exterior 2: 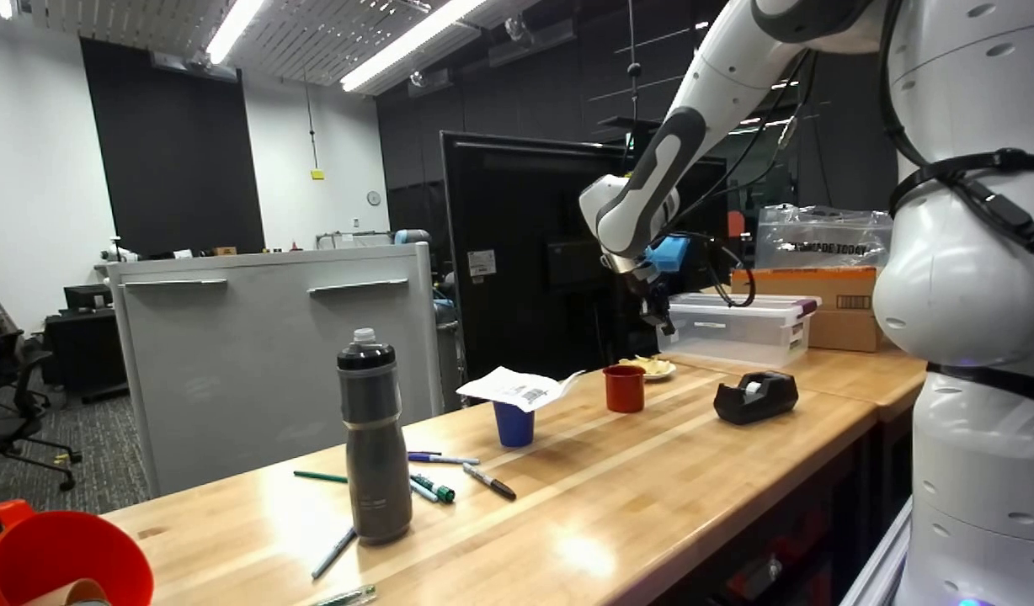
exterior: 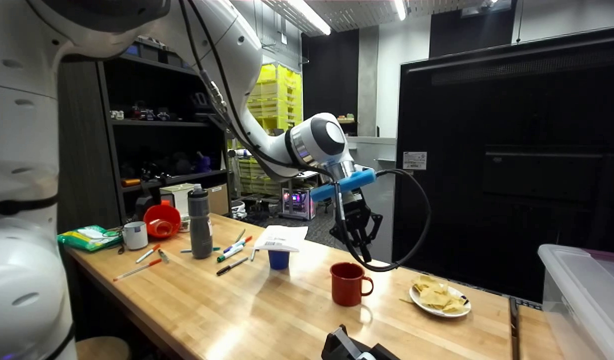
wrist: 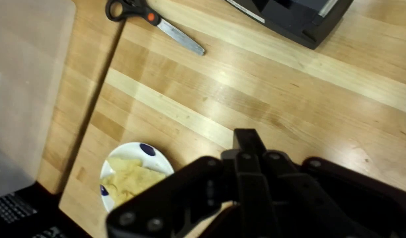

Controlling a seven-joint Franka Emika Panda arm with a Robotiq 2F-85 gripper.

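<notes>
My gripper (exterior: 365, 254) hangs in the air above the wooden table, its black fingers pressed together with nothing seen between them. In both exterior views a red mug (exterior: 346, 285) (exterior 2: 624, 390) stands upright near the gripper, lower down. A white plate (wrist: 158, 160) with dark blue spots holds yellow chips (wrist: 132, 181); in the wrist view the gripper (wrist: 245, 134) partly covers it. Scissors (wrist: 180, 36) and a black tape dispenser (wrist: 299, 19) lie at the top of that view. A blue cup (exterior 2: 514, 423) has a white packet (exterior 2: 517, 389) across its top.
A grey bottle (exterior 2: 375, 454) stands among several scattered pens. A red container (exterior: 162, 221), white mug (exterior: 135, 235) and green packet (exterior: 89, 237) sit at the table's far end. A clear plastic bin (exterior 2: 732, 330) stands beyond the plate, and a large black screen (exterior: 512, 200) rises behind.
</notes>
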